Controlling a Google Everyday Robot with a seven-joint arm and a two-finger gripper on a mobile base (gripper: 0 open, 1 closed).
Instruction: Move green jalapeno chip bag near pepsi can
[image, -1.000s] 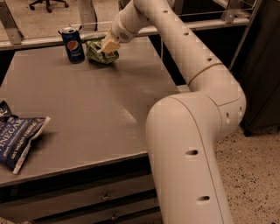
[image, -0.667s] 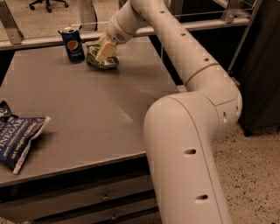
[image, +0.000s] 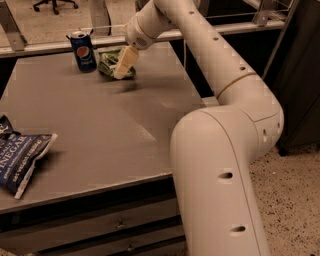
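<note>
The pepsi can (image: 83, 51) stands upright at the far left of the table, dark blue with a round logo and a silver top. The green jalapeno chip bag (image: 107, 61) lies on the table just right of the can, a small gap between them. My gripper (image: 125, 62) is at the bag's right side, in front of it and covering its right end. The arm reaches over from the right side of the table.
A dark-blue "VINEGAR" chip bag (image: 22, 155) lies at the table's near left edge (image: 100, 187). A rail and a drop to the floor run behind the can. My arm's large white base (image: 220, 170) stands at the table's right front corner.
The bag lies in about the same place, just right of the can. My gripper has opened fully on the bag's right side. The can has not moved.
</note>
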